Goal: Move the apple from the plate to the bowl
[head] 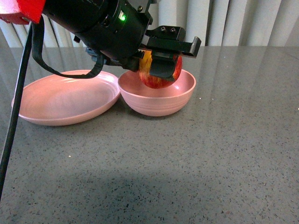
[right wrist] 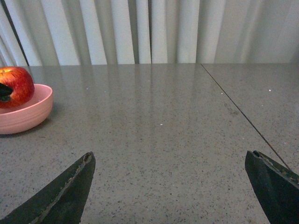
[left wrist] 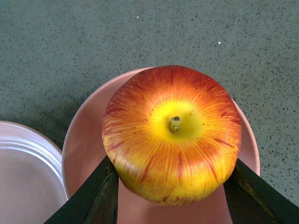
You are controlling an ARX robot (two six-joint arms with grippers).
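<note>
Just left of the left tool [head: 163,66] lies the oval pink plate [head: 65,100], its rim just beside the ridged pink bowl [head: 159,101] directly beneath the tool. Both sit on the grey speckled table [head: 210,163]. The left tool's jaws clamp the apple [left wrist: 172,135] on two sides, its underside dipped below the bowl's rim. The right tool [right wrist: 170,191] hangs well apart, to the bowl's right, its jaws spread wide and gripping nothing.

The left claw [head: 161,70] and its apple [head: 156,82] fill the space over the bowl [head: 159,103]; the plate [head: 65,100] sits just beside it on the left. Near and right, the tabletop [head: 224,154] is bare.
</note>
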